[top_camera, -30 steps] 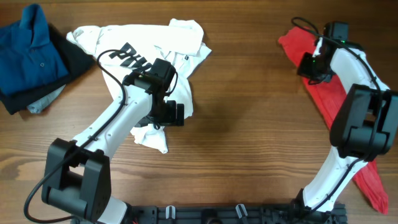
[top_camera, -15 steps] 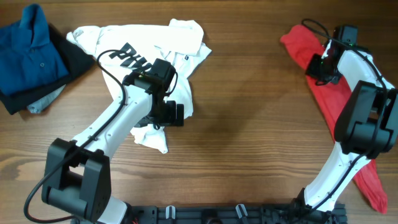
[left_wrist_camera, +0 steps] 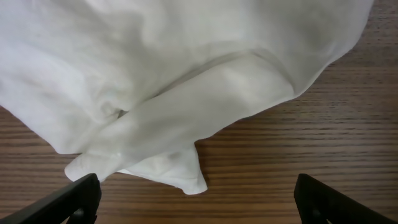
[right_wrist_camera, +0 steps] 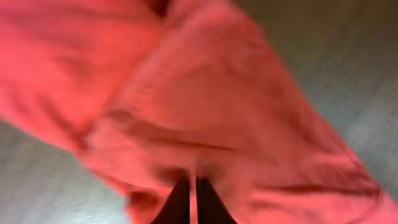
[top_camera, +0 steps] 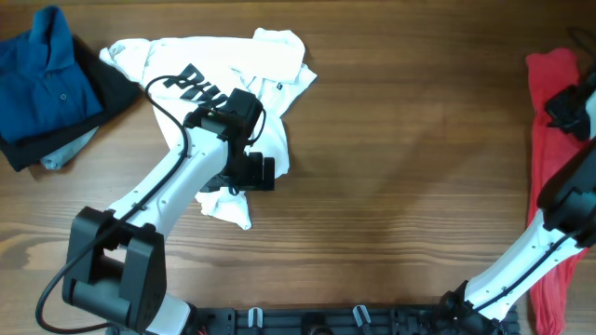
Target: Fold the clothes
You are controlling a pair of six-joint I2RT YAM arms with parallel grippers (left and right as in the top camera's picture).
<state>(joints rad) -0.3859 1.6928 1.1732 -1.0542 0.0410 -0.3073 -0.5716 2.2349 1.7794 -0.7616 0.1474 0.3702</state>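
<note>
A: White T-shirt [top_camera: 233, 74], where?
B: Crumpled top-left of table [top_camera: 391, 186], print up, hem corner [left_wrist_camera: 180, 171] lying on bare wood. Blue polo [top_camera: 42, 74] piled far left. Red shirt [top_camera: 542, 140] runs along the right edge.
A: Step, and how to do it well?
B: Prob. clearing the red, then spreading the white. Drag low & slow so nothing bunches. Take the white by its hem corner, not mid-bulk.
A: Pincers?
B: Spread fully wide: left gripper [left_wrist_camera: 196, 193], over the hem, holding nothing. Fingers together: right gripper [right_wrist_camera: 189, 198], pinching red cloth. Pic's blurry tho.
</note>
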